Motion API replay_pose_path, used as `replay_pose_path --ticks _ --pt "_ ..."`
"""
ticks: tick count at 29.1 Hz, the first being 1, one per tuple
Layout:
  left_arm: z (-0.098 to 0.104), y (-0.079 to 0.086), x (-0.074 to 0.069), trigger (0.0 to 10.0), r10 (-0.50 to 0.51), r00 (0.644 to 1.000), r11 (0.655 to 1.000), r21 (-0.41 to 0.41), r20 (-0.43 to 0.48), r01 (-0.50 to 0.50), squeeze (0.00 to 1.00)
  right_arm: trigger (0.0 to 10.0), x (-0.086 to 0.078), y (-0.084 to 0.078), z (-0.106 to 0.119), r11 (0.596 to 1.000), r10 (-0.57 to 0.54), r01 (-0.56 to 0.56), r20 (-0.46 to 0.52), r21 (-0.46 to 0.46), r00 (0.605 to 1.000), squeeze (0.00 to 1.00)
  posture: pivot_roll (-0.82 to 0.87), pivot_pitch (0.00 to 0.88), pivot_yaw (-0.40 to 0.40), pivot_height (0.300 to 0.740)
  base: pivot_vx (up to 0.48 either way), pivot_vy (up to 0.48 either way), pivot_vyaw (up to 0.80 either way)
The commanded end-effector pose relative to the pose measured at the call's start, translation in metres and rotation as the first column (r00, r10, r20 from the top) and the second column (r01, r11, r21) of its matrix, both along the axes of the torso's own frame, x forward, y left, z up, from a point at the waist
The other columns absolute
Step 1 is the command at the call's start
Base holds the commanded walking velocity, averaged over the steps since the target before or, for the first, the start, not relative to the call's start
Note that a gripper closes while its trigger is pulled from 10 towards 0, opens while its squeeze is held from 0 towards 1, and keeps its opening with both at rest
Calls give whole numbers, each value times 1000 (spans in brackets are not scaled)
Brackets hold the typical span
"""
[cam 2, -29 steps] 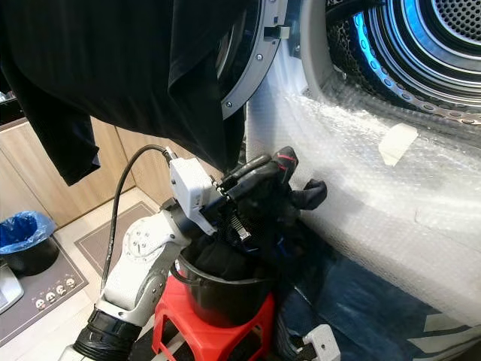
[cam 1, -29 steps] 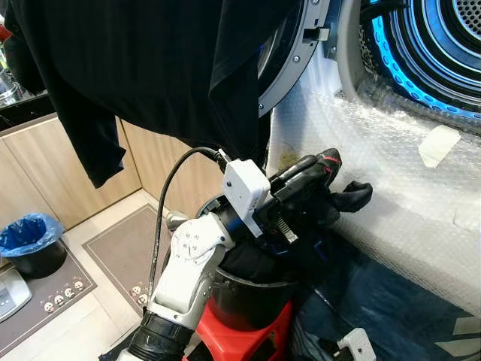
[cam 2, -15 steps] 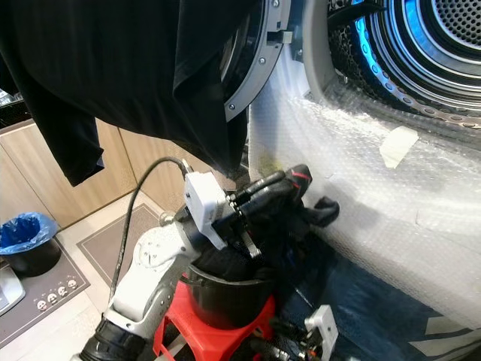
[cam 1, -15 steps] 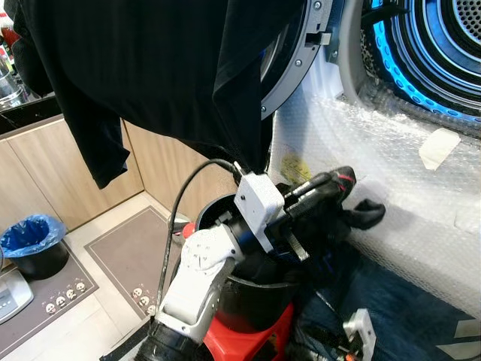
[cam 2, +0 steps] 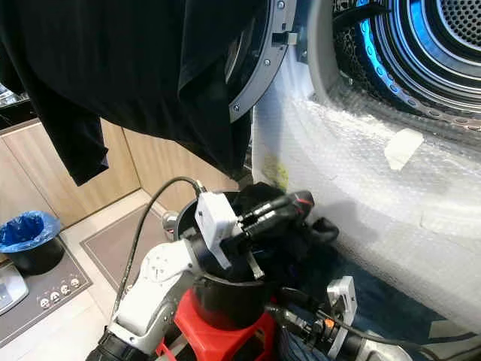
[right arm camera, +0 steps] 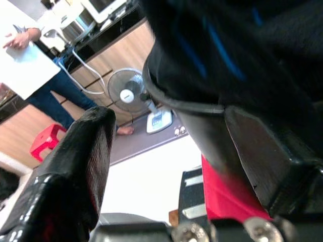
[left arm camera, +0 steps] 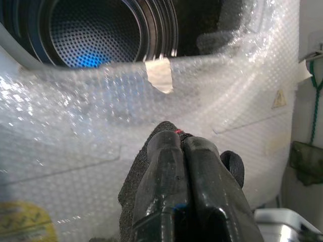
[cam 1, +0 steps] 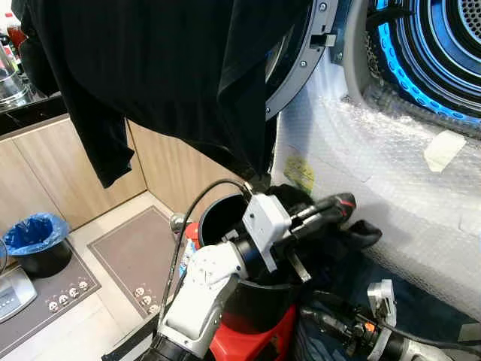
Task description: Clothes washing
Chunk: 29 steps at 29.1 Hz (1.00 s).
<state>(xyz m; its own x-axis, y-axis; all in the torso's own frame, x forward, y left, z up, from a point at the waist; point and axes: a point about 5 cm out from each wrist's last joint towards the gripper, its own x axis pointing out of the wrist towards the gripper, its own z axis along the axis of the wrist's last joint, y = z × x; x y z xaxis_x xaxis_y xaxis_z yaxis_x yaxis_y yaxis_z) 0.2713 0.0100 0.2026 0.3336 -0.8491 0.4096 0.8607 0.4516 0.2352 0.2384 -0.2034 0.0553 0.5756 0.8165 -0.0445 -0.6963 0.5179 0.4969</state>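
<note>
the left pincer (cam 1: 331, 209) is pressed together on a dark garment (cam 1: 353, 229), holding it just above the black bucket (cam 1: 225, 218) that sits on a red stool (cam 2: 218, 335). the relation that matters: the washer drum (cam 1: 436, 53) lies up and to the robot's right of the pinched cloth, and the pincer's long axis already points toward the machine — in the left wrist view the closed fingers (left arm camera: 186, 171) aim at the bubble wrap (left arm camera: 75, 116) under the drum opening, so the cloth would need to rise over that lip. the left arm is clearly the nearer one for the job. the right pincer (right arm camera: 166, 151) is low beside the bucket, its fingers spread and holding nothing.

a large black shirt (cam 1: 165, 68) hangs over the open washer door (cam 1: 301, 60), well above the bucket. more dark laundry lies on the floor by the machine. the room is a kitchen-like space with wooden cabinets (cam 1: 45, 180), a floor mat (cam 1: 135, 248) and a small bin with a blue liner (cam 1: 34, 233); a person (right arm camera: 30, 70) and a standing fan (right arm camera: 128, 93) appear in the right wrist view.
</note>
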Motion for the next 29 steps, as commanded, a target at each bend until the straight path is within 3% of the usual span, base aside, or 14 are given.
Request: replay_pose_path --ticks 1,10,12,19,29 --pt "4 -4 -5 10000 -25 1000 1000 -6 13 25 0 10000 4 -1 7 999 -32 32 28 8 999 0 -143 40 -5 740 0 0 0" --pt "3 -9 -9 10000 -53 999 999 -8 3 53 0 10000 22 -7 13 982 -189 187 49 38 981 0 -140 39 -6 740 0 0 0" --pt "3 -8 -8 10000 -48 999 999 -6 -1 48 0 10000 24 -10 17 975 -210 206 41 84 977 0 -139 41 -7 740 0 0 0" --pt "-1 -1 -6 10000 -18 1000 1000 4 -10 18 0 10000 28 -17 30 954 -237 226 33 195 971 0 -137 41 -10 740 0 0 0" --pt "-2 6 -2 10000 21 1000 1000 11 -16 -21 0 10000 25 -22 35 945 -211 200 16 260 977 0 -129 54 -17 740 0 0 0"
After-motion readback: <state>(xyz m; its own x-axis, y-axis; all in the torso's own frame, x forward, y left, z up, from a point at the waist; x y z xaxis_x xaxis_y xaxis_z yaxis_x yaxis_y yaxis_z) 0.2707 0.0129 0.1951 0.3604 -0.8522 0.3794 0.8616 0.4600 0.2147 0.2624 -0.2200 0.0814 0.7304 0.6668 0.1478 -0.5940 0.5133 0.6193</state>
